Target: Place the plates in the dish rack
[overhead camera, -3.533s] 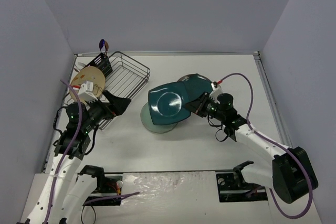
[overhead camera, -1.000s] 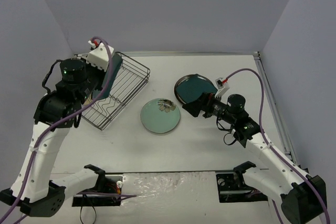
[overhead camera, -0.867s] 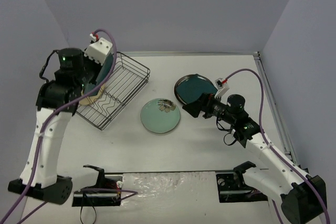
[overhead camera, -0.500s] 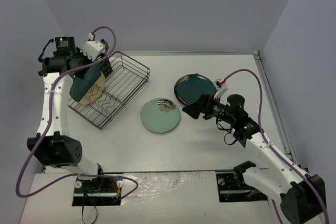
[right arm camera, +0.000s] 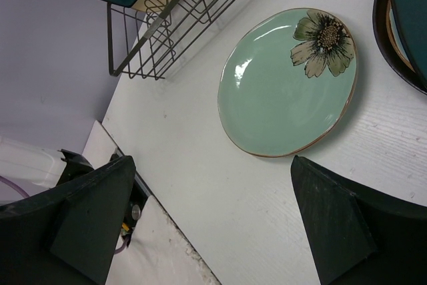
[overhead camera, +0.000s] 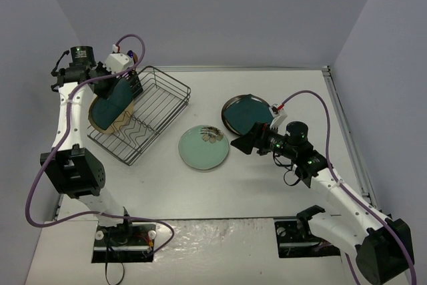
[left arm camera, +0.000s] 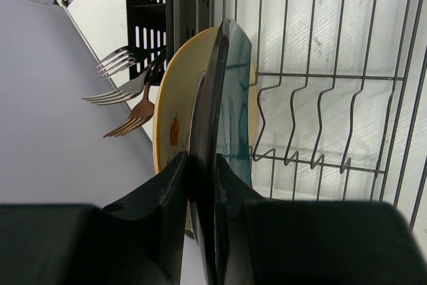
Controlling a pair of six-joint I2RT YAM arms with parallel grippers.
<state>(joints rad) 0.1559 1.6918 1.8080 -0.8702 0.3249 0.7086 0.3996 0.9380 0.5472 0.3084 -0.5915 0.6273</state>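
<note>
My left gripper [left arm camera: 200, 162] is shut on the rim of the rounded-square teal plate [left arm camera: 235, 91]. It holds the plate on edge over the left end of the dish rack [overhead camera: 155, 108], right beside the beige plate [left arm camera: 173, 121] standing there. In the top view the left gripper [overhead camera: 119, 82] is above the teal plate [overhead camera: 111, 101]. A pale green plate with a flower [overhead camera: 203, 146] lies flat on the table, and a stack with a teal plate on top and a round dark-rimmed one at the bottom lies behind it. My right gripper [right arm camera: 212, 162] is open and empty, just right of the green plate [right arm camera: 283, 95].
Forks [left arm camera: 127, 91] stick out of the black cutlery basket [left arm camera: 150, 5] at the rack's far left corner. The rack's wavy dividers [left arm camera: 313, 158] to the right of the plates hold nothing. White walls close in on three sides.
The teal plate went from the right gripper to the left, which swung it over the rack to beside the beige plate. The right gripper, now empty, drew back slightly.
</note>
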